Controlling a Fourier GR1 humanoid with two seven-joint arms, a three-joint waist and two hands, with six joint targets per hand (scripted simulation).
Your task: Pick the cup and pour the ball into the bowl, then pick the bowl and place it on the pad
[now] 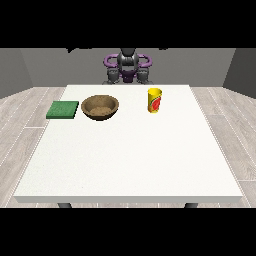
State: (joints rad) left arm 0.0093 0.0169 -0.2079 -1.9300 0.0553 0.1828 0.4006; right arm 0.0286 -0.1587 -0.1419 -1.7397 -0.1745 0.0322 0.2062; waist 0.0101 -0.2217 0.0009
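A yellow cup [155, 100] with a red label stands upright on the white table [130, 160], towards the far right. The ball is not visible from here. A brown wooden bowl [100, 107] sits left of the cup, about a hand's reach away. A flat green pad [63, 109] lies just left of the bowl, near the table's left edge. Both hands are raised almost out of view, with only dark tips showing at the top edge: the hand at the view's left [113, 76] and the hand at the view's right [144, 76]. Neither touches anything.
The robot's torso [128, 64] stands behind the far edge. Bare white tabletop stretches from the three objects to the near edge. Wooden floor surrounds the table.
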